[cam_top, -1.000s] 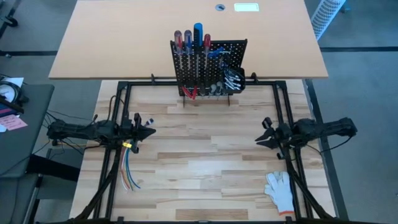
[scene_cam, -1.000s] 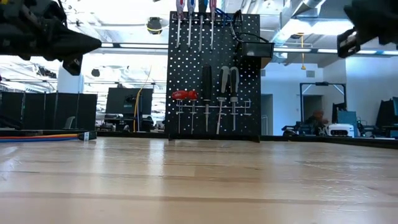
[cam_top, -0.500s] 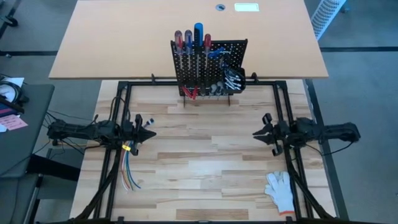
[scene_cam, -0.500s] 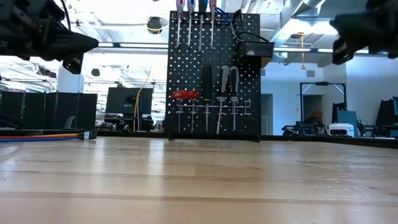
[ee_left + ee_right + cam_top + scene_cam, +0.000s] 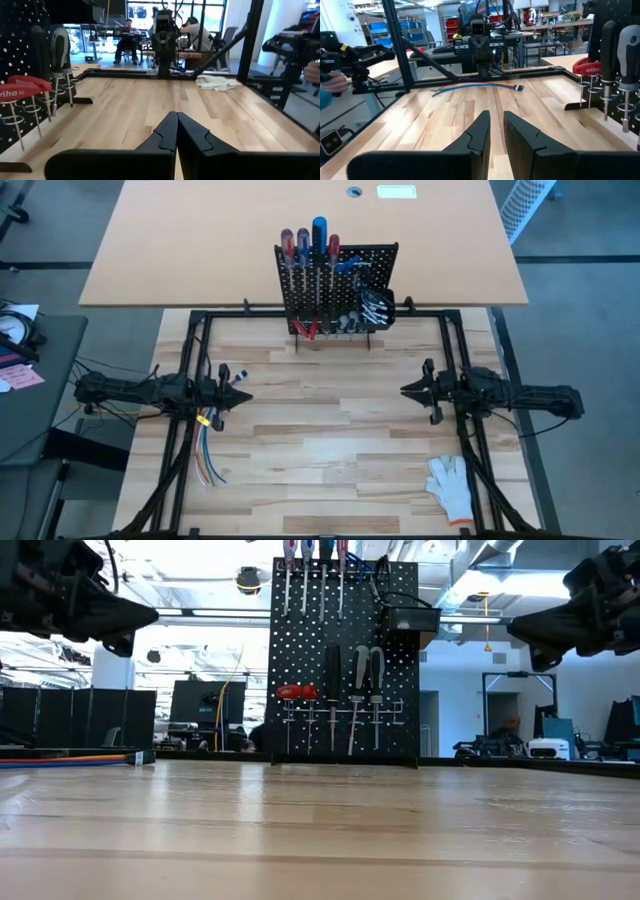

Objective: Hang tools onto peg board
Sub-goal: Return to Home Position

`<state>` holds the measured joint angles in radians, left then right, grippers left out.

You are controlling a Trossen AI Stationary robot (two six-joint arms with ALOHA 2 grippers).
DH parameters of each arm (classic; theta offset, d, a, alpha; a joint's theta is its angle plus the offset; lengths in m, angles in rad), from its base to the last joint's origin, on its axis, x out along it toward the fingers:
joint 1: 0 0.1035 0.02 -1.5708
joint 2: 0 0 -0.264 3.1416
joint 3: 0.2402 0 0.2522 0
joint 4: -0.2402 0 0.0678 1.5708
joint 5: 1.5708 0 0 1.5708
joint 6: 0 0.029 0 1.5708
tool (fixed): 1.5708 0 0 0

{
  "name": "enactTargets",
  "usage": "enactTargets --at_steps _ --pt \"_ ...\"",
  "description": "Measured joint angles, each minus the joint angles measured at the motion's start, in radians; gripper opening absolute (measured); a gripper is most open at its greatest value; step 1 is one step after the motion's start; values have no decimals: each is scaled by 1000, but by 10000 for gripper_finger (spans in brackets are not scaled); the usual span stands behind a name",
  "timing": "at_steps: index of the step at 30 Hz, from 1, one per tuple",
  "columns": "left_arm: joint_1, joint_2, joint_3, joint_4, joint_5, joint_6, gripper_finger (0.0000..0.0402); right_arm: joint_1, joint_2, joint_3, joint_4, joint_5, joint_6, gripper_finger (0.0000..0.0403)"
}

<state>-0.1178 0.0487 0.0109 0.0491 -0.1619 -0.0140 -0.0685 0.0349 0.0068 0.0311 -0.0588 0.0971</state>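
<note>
High view: arms should be retracted level, clear of the peg board [image 5: 385, 262]; left gripper [image 5: 244, 393] closed empty, right gripper [image 5: 404, 391] barely parted.

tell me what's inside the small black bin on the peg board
From above, the bin on the peg board holds shiny silver metal tools, likely wrenches. Anything beneath them is covered, and the low view shows only the bin's outer wall.

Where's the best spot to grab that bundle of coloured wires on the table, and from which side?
Grip the wire bundle at its connector end, where the strands are held together; farther along they fan apart. It lies flat, so come straight down, likely with the left gripper, which is nearest.
</note>
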Motion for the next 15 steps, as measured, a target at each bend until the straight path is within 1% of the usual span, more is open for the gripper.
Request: enactTargets --at_steps 5,15 --pt "0 23 0 2 -11 21 0 -1 -1 -1 -4 11 -25 60" --pt "0 23 0 2 -13 25 0 -6 0 -1 -3 16 -27 60"
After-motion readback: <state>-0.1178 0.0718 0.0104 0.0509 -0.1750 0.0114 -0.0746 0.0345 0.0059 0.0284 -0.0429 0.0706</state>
